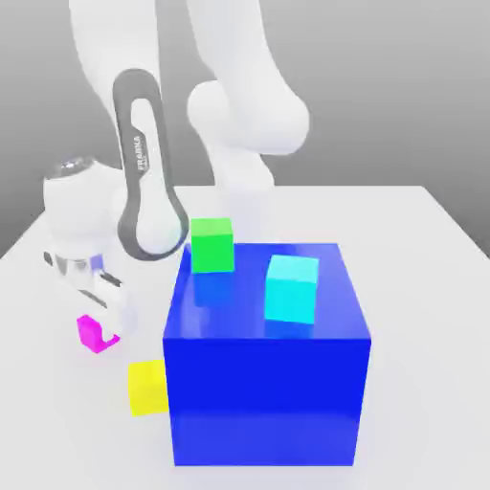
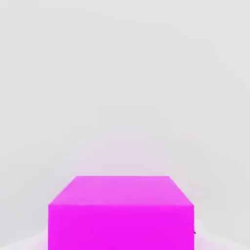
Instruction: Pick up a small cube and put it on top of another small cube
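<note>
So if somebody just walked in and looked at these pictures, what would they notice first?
Probably the big blue cube, shiny and filling the front of the white table, with a cyan cube sitting on top of it. Next, the white robot arm bending down at the exterior view's left, its gripper right at the tiny magenta cube. A yellow cube beside the blue one and a green cube on top of it add more colour.

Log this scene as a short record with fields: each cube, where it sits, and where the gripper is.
magenta cube: on the white table, at the exterior view's left, beside the gripper
gripper: low over the table, right next to the magenta cube
yellow cube: on the table, against the big blue cube's left face in the exterior view
big blue cube: on the table, by far the largest
green cube: on the blue cube's top, near the far edge
cyan cube: appears to rest on the blue cube's top
</note>
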Robot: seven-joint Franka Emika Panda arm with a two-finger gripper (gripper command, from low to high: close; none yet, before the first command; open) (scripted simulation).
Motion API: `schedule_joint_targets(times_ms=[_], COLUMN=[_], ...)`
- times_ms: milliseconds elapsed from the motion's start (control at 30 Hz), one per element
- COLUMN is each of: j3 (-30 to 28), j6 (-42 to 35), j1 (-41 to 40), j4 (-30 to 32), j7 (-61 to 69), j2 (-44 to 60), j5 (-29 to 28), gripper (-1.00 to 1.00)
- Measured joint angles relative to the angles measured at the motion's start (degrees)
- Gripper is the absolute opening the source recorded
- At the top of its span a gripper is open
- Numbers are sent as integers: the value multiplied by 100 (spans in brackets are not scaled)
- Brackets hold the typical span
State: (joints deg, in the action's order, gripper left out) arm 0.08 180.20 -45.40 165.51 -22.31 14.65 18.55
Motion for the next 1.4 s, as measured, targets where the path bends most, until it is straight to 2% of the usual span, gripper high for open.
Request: schedule_joint_targets(times_ms=[167,333,533,667,900,1400], j3=[-700,-1257,-1301,-815,20,1319], j6=[-425,-894,-1505,-2322,-3829,-7047], j1=[641,909,764,698,1004,2017], j4=[70,201,340,181,-147,-831], j7=[-348,-1092,-1773,-2902,-4505,-7166], j2=[-518,-1123,-1841,-2452,-3601,-6267], j5=[-374,-1407,-2263,-2606,-2312,-818], gripper=[-100,-100,-100,-100,-100,-100])
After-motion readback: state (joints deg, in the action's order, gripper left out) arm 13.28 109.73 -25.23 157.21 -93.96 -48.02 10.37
